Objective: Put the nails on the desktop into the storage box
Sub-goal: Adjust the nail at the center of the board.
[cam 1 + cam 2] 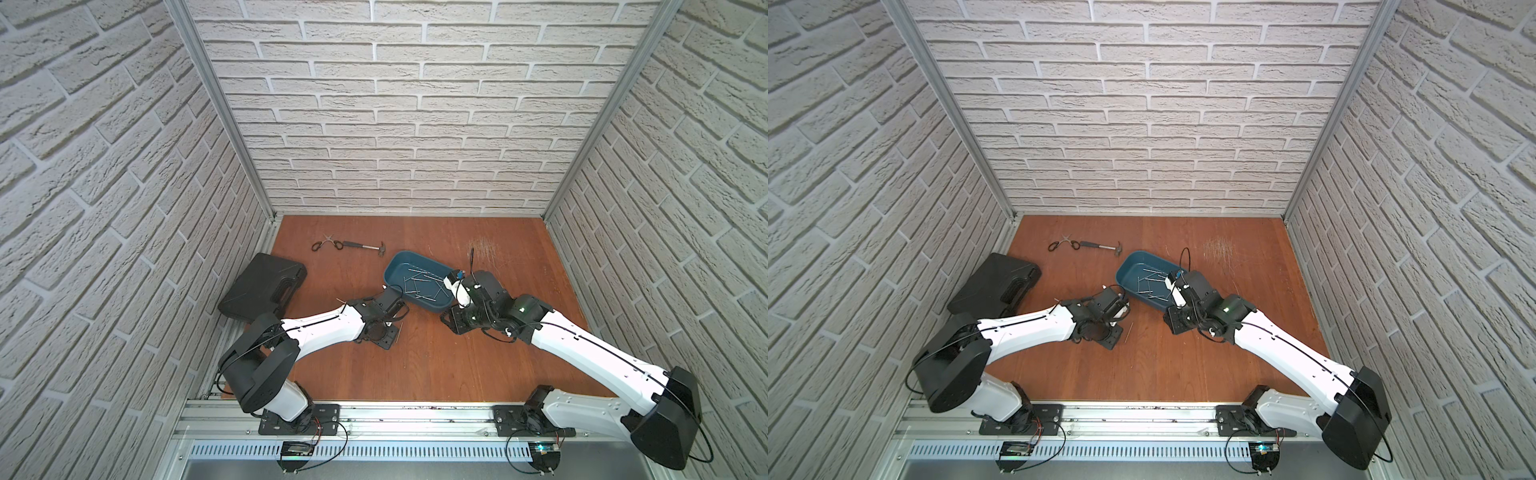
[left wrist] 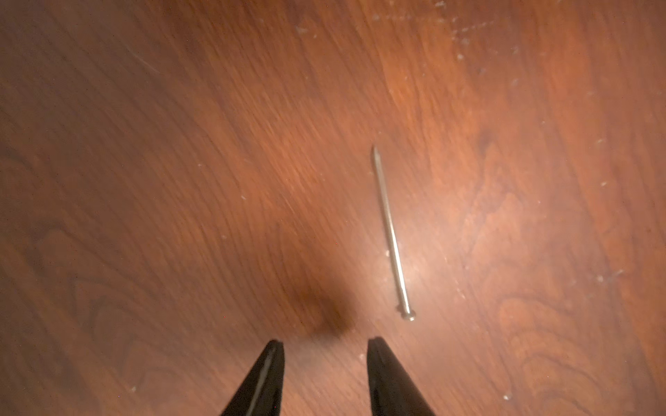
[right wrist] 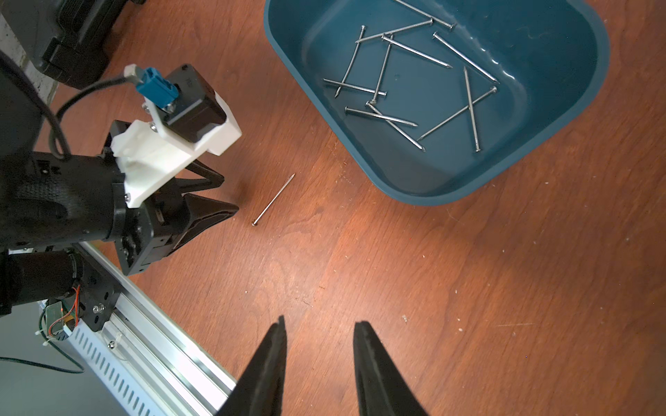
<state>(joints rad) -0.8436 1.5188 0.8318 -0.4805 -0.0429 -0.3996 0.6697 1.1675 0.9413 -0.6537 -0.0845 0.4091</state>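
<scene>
Look at your L gripper (image 2: 326,344): it's open a bit, w/ nothing btw its two black jaws. One loose nail (image 2: 391,230) lies flat on the counter (image 2: 144,180), just past the tips and off to one side, not touching them. In the R wrist view you see that same nail btw the L gripper and the storage box (image 3: 558,90), apart from both. Its flat head is nearer the gripper and its sharp end points at the box. Your R gripper (image 3: 320,324) is open a bit too, holding nothing, w/ bare wood under it near the box. Approx a dozen other nails (image 3: 417,51) lie criss-cross on the box's bottom. In both top views the R arm's wrist covers one end of the box. Farther back, the hammer (image 1: 365,246) and scissors (image 1: 326,243) lie right next to each other. A black case (image 1: 262,291) sits at the counter's left edge.
</scene>
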